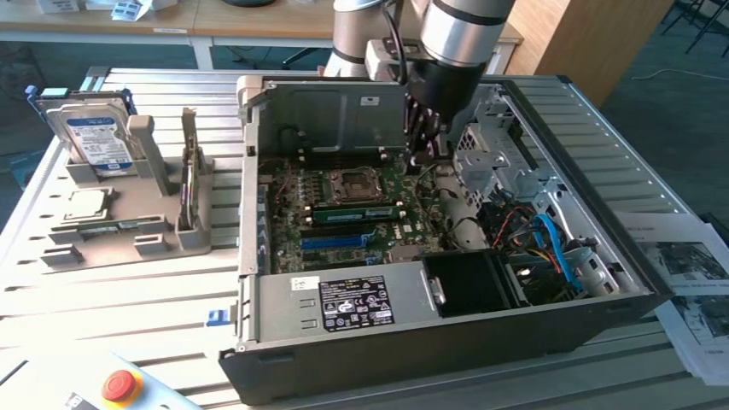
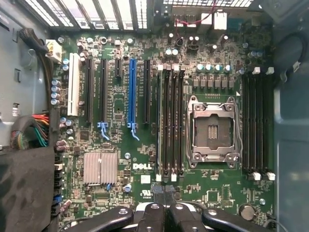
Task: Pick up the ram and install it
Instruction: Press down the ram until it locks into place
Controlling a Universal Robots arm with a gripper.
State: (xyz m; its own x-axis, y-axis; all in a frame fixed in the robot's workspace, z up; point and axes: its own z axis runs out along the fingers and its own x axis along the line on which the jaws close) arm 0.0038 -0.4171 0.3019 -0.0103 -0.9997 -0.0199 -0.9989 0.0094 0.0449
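Note:
The ram (image 1: 353,213), a long green stick, stands in a memory slot on the motherboard, just beside the empty processor socket (image 1: 347,184). In the wrist view only its thin top edge (image 2: 160,121) shows, running along the slot farthest from the socket (image 2: 212,128). My gripper (image 1: 419,154) hangs inside the open computer case, above the board and apart from the stick. Its black fingers (image 2: 152,215) sit pressed together around the gripper's midpoint (image 2: 164,212), with nothing visible between them.
A grey parts holder (image 1: 114,248) at the exterior view's left carries a hard drive (image 1: 97,141) and a square silver processor (image 1: 85,205). Case walls, a drive cage (image 1: 501,154) and blue cables (image 1: 552,243) crowd the board. A red stop button (image 1: 119,386) and papers (image 1: 695,282) lie outside.

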